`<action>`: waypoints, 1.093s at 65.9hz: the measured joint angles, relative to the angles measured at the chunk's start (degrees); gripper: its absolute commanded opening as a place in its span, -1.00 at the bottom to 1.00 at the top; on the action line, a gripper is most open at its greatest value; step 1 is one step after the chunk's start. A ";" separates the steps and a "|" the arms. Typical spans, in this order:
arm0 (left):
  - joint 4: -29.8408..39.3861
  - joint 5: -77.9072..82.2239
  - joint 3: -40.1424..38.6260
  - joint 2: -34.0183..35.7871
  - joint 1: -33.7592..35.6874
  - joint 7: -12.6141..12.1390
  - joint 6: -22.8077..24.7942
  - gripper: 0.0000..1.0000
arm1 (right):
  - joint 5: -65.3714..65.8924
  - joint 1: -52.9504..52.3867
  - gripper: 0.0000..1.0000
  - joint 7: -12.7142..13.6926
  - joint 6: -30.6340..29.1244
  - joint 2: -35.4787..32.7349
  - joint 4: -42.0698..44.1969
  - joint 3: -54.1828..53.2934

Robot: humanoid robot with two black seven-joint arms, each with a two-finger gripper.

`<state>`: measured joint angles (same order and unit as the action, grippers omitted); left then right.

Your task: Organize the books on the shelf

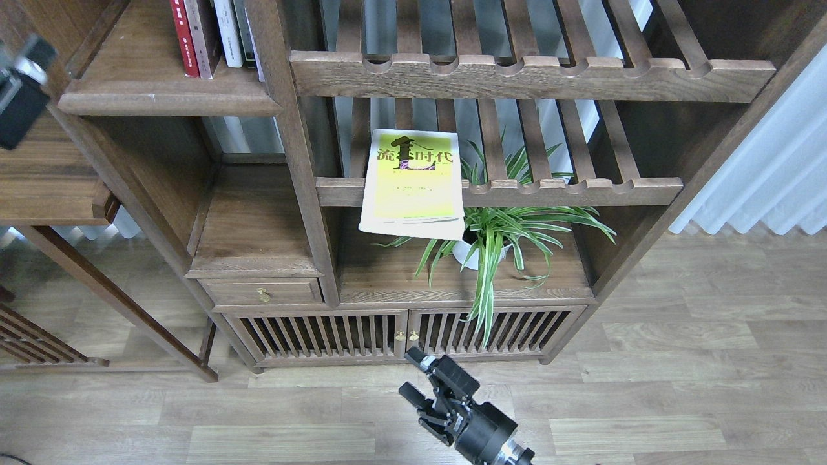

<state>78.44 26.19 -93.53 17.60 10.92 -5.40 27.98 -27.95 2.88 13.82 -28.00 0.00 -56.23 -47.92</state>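
Note:
A lime-yellow book (413,187) with black characters lies flat, cover up, on a slatted rack (581,192). Its near edge overhangs the notched front rail. The solid dark-brown shelf (142,77) with a moulded front edge is at the upper left. A red-spined book (183,39) and a brown-maroon one (203,39) stand upright at its right end; only their lower spines show. My right gripper (409,372) is open and empty, low over the floor in front of the cabinet. My left gripper (19,97) is a blurred black-and-white shape at the left edge, left of the shelf.
Thin white-spined books (227,32) stand beside the red and maroon ones. A potted spider plant (494,239) sits under the rack, beside the yellow book's right corner. A second slatted rack (530,74) is above. A small drawer (261,292) and slatted cabinet doors (400,332) are below.

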 measured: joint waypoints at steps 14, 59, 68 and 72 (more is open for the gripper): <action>-1.47 -6.85 1.38 -6.55 -4.47 -3.27 0.00 0.89 | 0.08 -0.75 0.99 -0.24 0.00 0.00 0.01 1.21; -18.40 -21.36 1.34 -10.27 -21.72 -3.22 0.01 1.00 | 2.93 -19.56 0.98 -9.51 0.00 0.00 8.02 22.15; -21.39 -21.52 1.52 -10.15 -23.34 -3.22 0.01 1.00 | 3.29 -20.64 0.98 -9.71 0.00 0.00 7.56 20.36; -22.16 -21.53 1.59 -10.14 -24.28 -3.22 0.01 1.00 | 3.14 -21.01 0.98 -10.42 0.00 0.00 6.39 18.08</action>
<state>56.28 4.66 -91.94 7.46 -13.35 -8.63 28.00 -24.80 -18.14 3.40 -28.00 0.00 -49.84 -29.85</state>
